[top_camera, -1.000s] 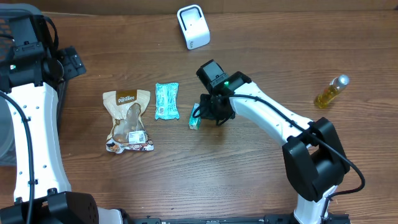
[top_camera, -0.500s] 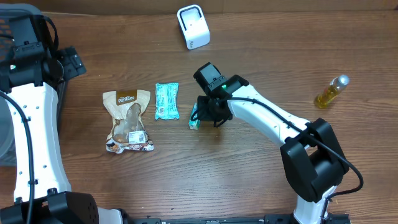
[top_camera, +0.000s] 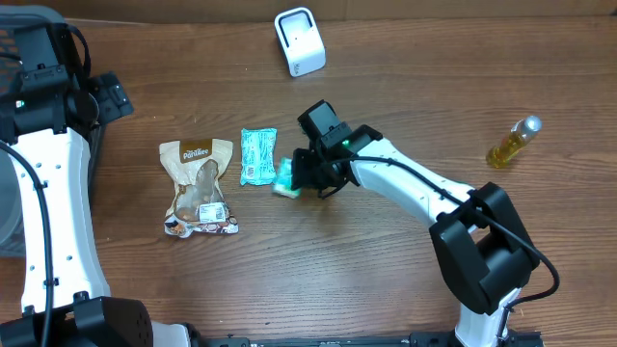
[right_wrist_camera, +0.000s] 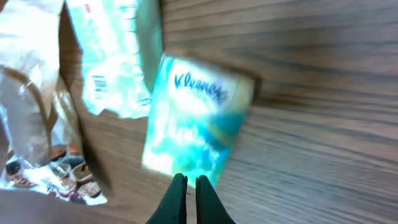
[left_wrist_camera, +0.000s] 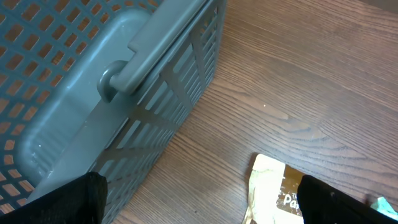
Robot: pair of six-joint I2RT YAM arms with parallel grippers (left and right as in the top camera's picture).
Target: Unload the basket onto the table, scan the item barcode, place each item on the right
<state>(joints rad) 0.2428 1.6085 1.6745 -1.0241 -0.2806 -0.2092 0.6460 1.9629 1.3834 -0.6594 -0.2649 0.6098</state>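
As it lies on the wooden counter (top_camera: 386,280) just right of the teal packet (top_camera: 258,156), the Kleenex pack (top_camera: 285,180) looks light, soft and squashy in slick film. I'd take it across its narrow sides, leaving the barcode face clear. Also right of the packet, the right pincer (right_wrist_camera: 186,186) is closed tight, its tips at the pack's near edge; whether they nip the wrapper I cannot tell. Far left of the packet, the left pincer (left_wrist_camera: 199,202) gapes wide, empty.
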